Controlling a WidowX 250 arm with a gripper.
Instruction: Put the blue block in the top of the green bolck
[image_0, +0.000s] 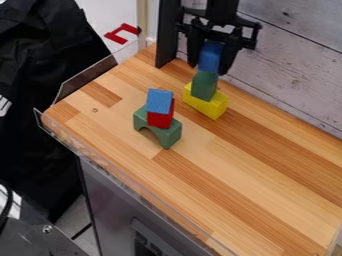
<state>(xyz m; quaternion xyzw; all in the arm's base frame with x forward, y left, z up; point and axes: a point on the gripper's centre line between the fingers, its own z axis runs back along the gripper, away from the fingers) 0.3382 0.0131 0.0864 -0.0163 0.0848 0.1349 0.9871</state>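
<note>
At the upper middle, the black gripper hangs down, shut on a blue block held between its two fingers. Directly beneath the blue block stands an upright green block; the blue block's lower end meets its top in the view, though I cannot tell whether they touch. A yellow block lies under the green one on the wooden table.
To the left, a green arch block carries a red block with another blue block on top. A clear raised edge borders the table; a plank wall stands behind.
</note>
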